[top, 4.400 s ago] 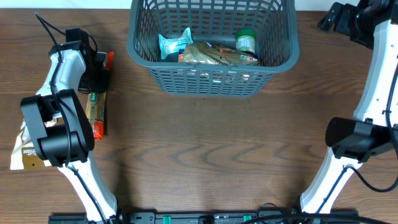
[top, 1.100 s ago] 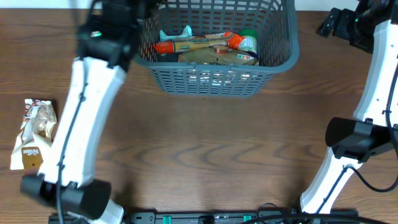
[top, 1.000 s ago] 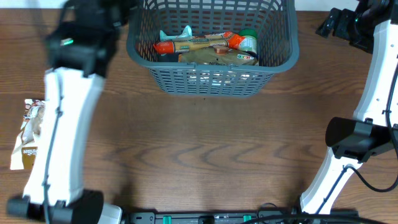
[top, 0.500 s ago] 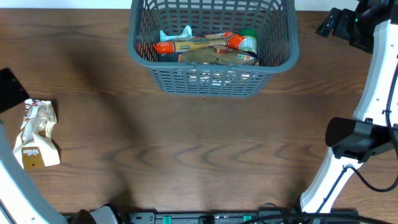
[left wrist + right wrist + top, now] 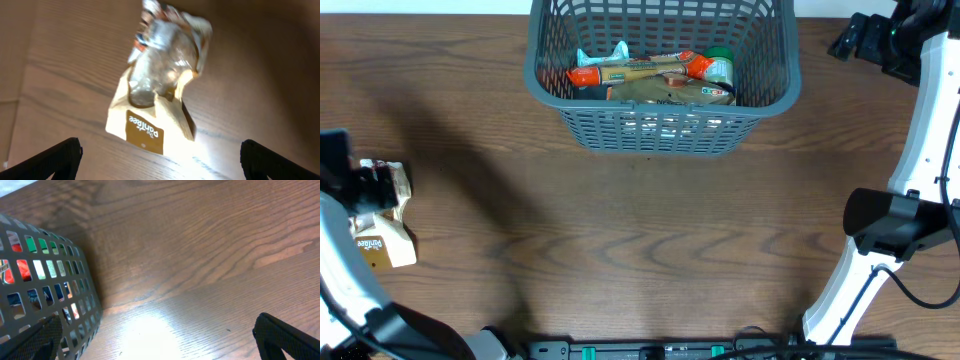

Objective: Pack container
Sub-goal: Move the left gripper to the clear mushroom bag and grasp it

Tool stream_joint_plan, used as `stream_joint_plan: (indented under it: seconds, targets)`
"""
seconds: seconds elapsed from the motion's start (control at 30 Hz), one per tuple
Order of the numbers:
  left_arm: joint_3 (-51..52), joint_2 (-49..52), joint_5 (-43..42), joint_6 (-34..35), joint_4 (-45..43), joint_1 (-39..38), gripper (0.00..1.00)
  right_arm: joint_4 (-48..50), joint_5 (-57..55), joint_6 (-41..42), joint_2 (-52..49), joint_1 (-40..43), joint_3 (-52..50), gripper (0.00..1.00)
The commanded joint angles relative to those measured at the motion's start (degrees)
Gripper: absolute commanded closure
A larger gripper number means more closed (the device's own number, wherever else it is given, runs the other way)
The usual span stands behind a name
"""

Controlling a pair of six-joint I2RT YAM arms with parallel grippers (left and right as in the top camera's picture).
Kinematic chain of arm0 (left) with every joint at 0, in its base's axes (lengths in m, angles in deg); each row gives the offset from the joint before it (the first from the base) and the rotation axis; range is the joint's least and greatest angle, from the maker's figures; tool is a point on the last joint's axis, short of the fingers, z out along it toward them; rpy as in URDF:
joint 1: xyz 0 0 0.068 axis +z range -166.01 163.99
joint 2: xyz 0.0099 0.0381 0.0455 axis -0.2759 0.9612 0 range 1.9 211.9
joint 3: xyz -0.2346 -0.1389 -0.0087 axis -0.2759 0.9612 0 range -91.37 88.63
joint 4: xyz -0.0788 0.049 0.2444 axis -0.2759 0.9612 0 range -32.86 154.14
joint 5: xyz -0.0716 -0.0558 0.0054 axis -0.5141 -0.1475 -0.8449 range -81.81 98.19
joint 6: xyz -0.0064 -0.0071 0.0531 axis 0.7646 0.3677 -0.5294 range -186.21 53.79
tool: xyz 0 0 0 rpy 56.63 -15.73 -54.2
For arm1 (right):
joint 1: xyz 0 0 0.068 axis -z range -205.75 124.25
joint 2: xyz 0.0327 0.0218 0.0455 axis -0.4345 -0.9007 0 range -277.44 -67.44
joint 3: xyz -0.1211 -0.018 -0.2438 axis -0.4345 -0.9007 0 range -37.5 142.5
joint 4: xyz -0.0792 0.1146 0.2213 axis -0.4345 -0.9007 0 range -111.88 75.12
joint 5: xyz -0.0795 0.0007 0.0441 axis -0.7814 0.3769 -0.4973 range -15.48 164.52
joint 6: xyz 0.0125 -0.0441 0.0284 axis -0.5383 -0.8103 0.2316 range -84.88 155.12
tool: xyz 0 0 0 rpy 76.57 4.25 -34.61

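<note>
Hovering with left claw (image 5: 160, 161) spread wide over a tan snack bag (image 5: 159, 95) near the left edge of the table (image 5: 670, 240), right claw (image 5: 160, 341) likewise spread beside the basket (image 5: 660, 128), far-middle, holding packets (image 5: 650, 70).

The slotted plastic basket (image 5: 660, 132) is dark grey-blue, the wooden table (image 5: 650, 240) brown with darker grain, the crinkled food packet (image 5: 159, 87) tan with a white-lettered brown label.

Grey-blue slotted plastic basket (image 5: 545, 85): far rim is running off the top edge.
Tan paper snack bag (image 5: 160, 90): upper print is blurring.
</note>
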Motion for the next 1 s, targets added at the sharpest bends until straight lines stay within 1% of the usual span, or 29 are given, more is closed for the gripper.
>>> stream_joint_plan:
  seconds: [0.0,0.7,0.97]
  targets:
    - [1.64,2.89,-1.18,-6.78,-1.68,1.14,0.01,-0.02,0.20,-0.85,-0.02,-0.61,-0.07,0.01]
    - [1.66,24.37,0.02,-9.42,-15.06,1.81,0.02,0.20,0.22,-0.81,0.00,-0.61,-0.07,0.01]
    - [1.66,29.44,0.85,-10.45,-16.06,1.81,0.02,0.24,0.22,-0.70,-0.02,-0.61,-0.07,0.01]
